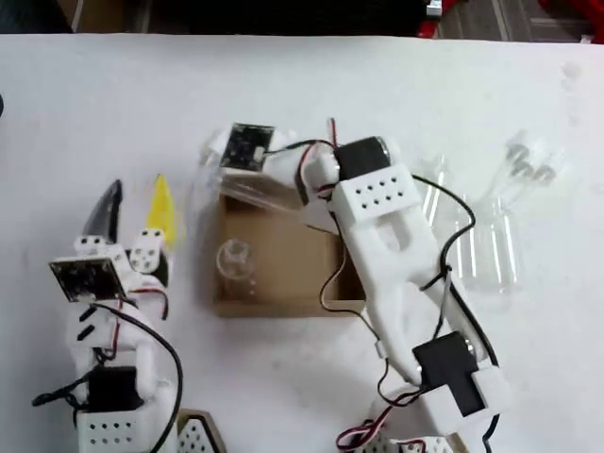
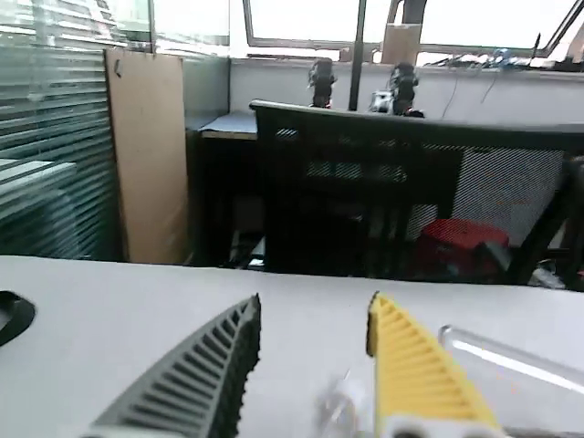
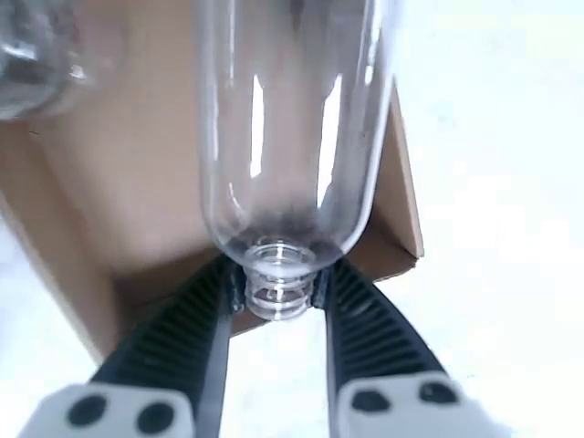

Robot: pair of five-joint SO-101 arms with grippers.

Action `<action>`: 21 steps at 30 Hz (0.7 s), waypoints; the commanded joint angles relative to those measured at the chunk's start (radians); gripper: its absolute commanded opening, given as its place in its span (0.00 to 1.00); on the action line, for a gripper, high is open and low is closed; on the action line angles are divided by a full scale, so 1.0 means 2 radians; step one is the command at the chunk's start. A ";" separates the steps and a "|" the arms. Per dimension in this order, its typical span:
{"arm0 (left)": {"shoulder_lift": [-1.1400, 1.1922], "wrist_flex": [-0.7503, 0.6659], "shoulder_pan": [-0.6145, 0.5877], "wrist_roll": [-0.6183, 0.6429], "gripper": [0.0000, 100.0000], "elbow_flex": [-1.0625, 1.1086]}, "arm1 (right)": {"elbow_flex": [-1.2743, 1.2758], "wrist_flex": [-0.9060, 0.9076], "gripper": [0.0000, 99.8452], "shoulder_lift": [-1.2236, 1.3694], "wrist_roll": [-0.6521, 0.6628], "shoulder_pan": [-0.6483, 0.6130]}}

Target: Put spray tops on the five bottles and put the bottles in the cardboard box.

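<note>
My right gripper (image 3: 278, 283) is shut on the threaded neck of a clear bottle (image 3: 287, 119) that has no spray top. It holds the bottle over the cardboard box (image 3: 91, 201). In the high view this bottle (image 1: 247, 187) lies across the far left corner of the box (image 1: 283, 305). Another clear bottle (image 1: 234, 262) lies inside the box, also seen in the right wrist view (image 3: 36, 46). My left gripper (image 1: 137, 203) rests on the table left of the box, open, with nothing between its grey and yellow fingers (image 2: 315, 315).
Clear bottles (image 1: 495, 250) lie on the white table right of the right arm, with spray tops (image 1: 528, 160) beyond them. A black chair (image 2: 411, 201) and a room stand behind the table's far edge. A clear bottle (image 2: 511, 360) lies past the yellow finger.
</note>
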 commanded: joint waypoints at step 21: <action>0.000 -0.026 0.065 0.049 0.18 -0.043 | -0.263 0.151 0.02 -0.020 -0.048 -0.120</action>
